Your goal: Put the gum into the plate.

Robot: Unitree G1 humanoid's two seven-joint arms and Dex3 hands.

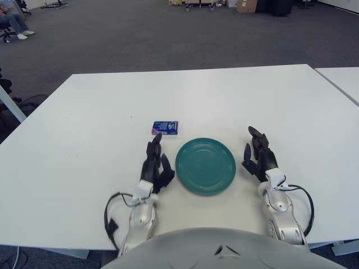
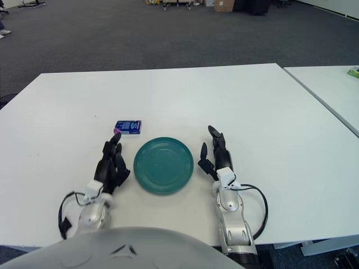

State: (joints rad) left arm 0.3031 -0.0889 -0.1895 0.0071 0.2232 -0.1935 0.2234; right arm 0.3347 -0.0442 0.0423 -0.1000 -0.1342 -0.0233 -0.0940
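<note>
A white tabletop (image 1: 84, 151) carries a round teal plate (image 1: 205, 166) near the robot's edge, lying flat and bare; the gum (image 1: 165, 128), a small blue packet with a purple end, lies flat on the tabletop just beyond the plate's far left rim, near it but not touching. The left hand (image 1: 155, 166) hovers just above the tabletop just left of the plate, its dark fingers (image 1: 153, 147) stretched forward and loosely apart, clasping nothing; the fingertips reach close to the gum, whether they touch it I cannot tell. The right hand (image 1: 258, 155) sits just right of the plate, fingers likewise spread and relaxed, holding nothing. A second white table (image 2: 331, 89) stands to the right, a narrow gap between the two; grey carpet (image 1: 146, 39) stretches away behind.
</note>
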